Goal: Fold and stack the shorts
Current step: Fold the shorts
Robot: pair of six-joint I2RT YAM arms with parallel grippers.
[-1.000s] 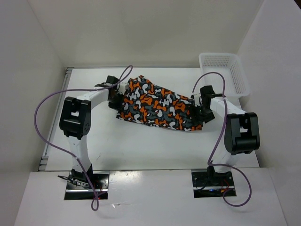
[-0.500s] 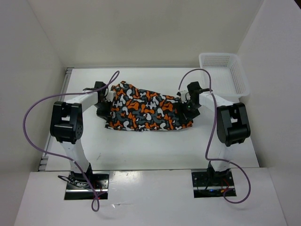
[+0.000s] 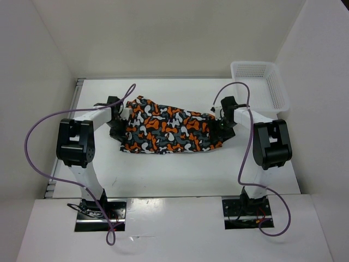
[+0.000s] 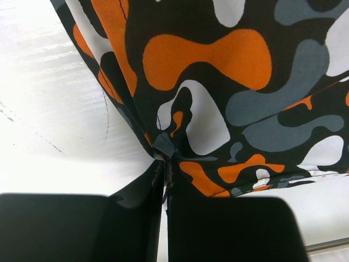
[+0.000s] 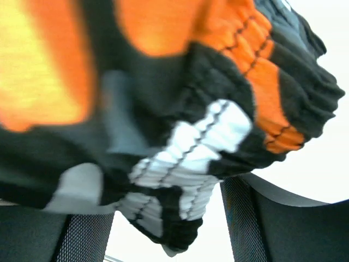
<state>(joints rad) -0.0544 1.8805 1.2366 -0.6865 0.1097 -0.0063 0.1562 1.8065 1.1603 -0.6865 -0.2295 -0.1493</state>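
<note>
The shorts (image 3: 166, 130) are printed in orange, grey, white and black and lie spread between the two arms on the white table (image 3: 180, 169). My left gripper (image 3: 119, 124) is at their left edge. In the left wrist view it (image 4: 165, 164) is shut, pinching a fold of the shorts (image 4: 218, 71). My right gripper (image 3: 217, 125) is at their right end. In the right wrist view it (image 5: 169, 218) is open. The gathered waistband (image 5: 185, 147) hangs between the spread fingers (image 5: 272, 218).
A white plastic mesh basket (image 3: 262, 84) stands at the back right corner of the table. White walls close in the table on the left, back and right. Purple cables loop over both arms.
Both arms carried the shorts slightly left, and the left gripper also moved a little towards the front. The right gripper sits slightly further right than half a second ago.
</note>
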